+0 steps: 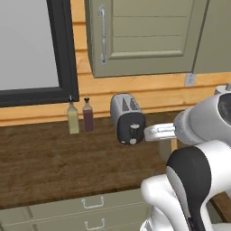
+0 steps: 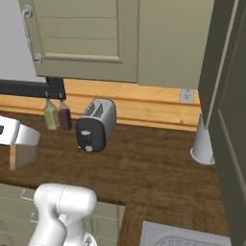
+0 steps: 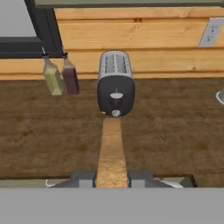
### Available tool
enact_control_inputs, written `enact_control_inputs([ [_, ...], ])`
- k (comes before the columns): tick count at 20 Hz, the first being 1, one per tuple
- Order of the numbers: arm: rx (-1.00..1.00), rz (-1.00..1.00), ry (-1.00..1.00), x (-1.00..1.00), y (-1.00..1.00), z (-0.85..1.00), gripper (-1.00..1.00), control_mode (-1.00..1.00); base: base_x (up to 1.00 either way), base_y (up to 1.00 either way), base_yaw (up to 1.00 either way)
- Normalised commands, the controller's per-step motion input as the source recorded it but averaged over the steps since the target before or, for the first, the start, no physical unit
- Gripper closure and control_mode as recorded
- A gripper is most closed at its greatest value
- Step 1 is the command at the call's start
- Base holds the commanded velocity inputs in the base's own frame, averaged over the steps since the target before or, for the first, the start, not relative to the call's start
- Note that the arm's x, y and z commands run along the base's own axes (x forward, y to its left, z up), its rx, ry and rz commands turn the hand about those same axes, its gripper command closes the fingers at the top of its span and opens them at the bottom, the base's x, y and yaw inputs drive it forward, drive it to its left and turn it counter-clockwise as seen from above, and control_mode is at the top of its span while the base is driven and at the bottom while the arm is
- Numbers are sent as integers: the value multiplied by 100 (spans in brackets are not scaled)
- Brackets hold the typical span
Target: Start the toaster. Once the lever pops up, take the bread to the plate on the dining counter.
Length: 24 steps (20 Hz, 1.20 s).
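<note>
No brand, label or writing can be read on anything here. The toaster [image 3: 116,83] stands on the dark wood worktop [image 1: 49,167] near the back wall, its long axis running from the wall toward the robot, with the black end face and pale knob [image 3: 116,113] turned to the robot and the two slots facing up. The gripper [image 3: 112,178] is clamped on the bread [image 3: 111,151], which sits edge-on between the fingers and stretches straight ahead toward the toaster's black face; in the left base view the slice [image 1: 173,144] hangs below the hand, just right of the toaster. Two bottles [image 1: 80,118], one yellowish and one dark red, stand side by side left of the toaster.
</note>
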Motion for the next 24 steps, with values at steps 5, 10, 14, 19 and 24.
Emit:
enact_control_inputs([
  [5,0,0,0,0,0,0,100,100,-20,63,77],
  [10,0,0,0,0,0,0,100,100,-2,59,92],
  [14,0,0,0,0,0,0,100,100,2,68,84],
  [19,0,0,0,0,0,0,100,100,43,73,71],
  [24,0,0,0,0,0,0,100,100,94,58,56],
])
